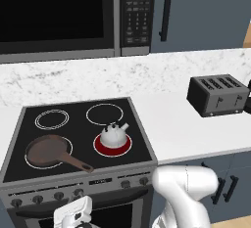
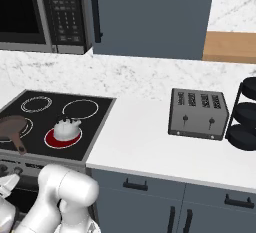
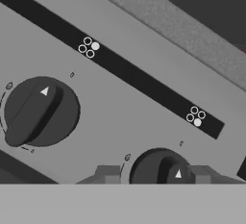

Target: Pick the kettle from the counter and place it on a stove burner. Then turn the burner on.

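The kettle [image 1: 114, 135] [image 2: 66, 127] stands upright on the front right stove burner [image 1: 126, 147] [image 2: 52, 139], which glows red around its base. The white counter [image 1: 186, 129] [image 2: 140, 137] stretches to the right of the stove. My gripper [image 3: 153, 175] is low at the stove's front panel, below the left knobs in the left base view. In the hand view its fingertips [image 3: 108, 175] stand on either side of a dark knob [image 3: 161, 168], a little apart from it, with nothing gripped. A second knob [image 3: 41, 112] sits to the upper left.
A brown frying pan [image 1: 46, 151] [image 2: 12, 127] lies on the front left burner. A dark toaster [image 1: 218, 95] [image 2: 199, 113] stands on the counter at the right, beside a black stacked rack [image 2: 245, 114]. A microwave [image 1: 59, 11] hangs above the stove.
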